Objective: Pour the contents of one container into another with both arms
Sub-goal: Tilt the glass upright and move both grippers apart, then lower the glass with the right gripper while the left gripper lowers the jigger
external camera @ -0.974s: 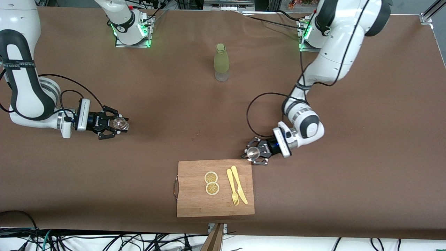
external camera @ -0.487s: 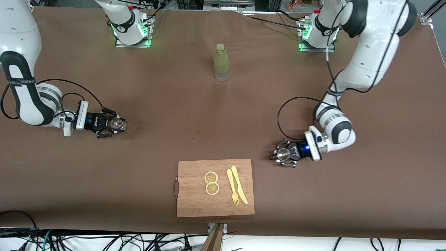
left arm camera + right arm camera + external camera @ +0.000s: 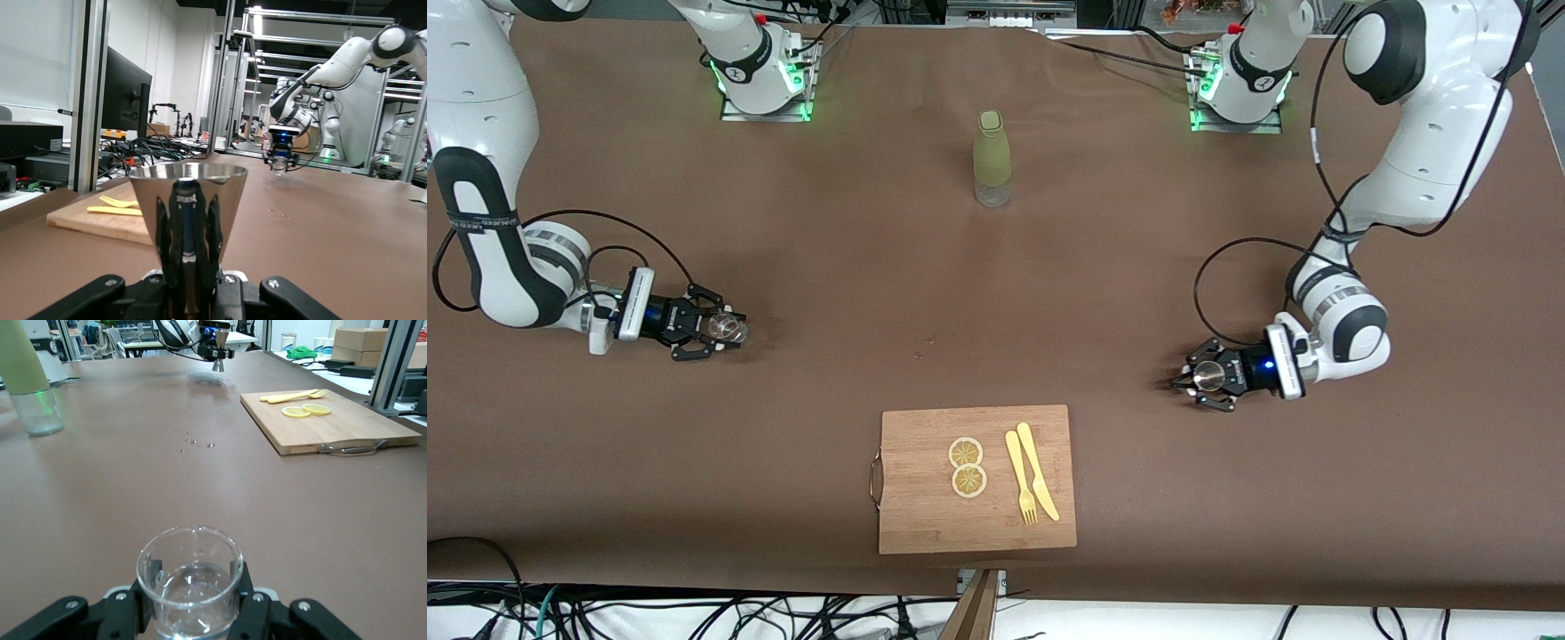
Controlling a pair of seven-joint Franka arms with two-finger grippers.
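Observation:
The tiny clear glass sits upright between the fingers of my right gripper, which is shut on it low over the table at the right arm's end. In the right wrist view the glass fills the jaws of that gripper. My left gripper is shut on the silvery steel jigger, low over the table toward the left arm's end. The left wrist view shows the jigger held upright at its waist by that gripper.
A wooden cutting board with two lemon slices and a yellow knife and fork lies near the front edge. The olive-green sleeved bottle stands between the arm bases. A few droplets dot the brown table.
My left gripper carried the jigger from the cutting board's corner toward the left arm's end of the table. My right gripper drew back slightly with the glass toward the right arm's end.

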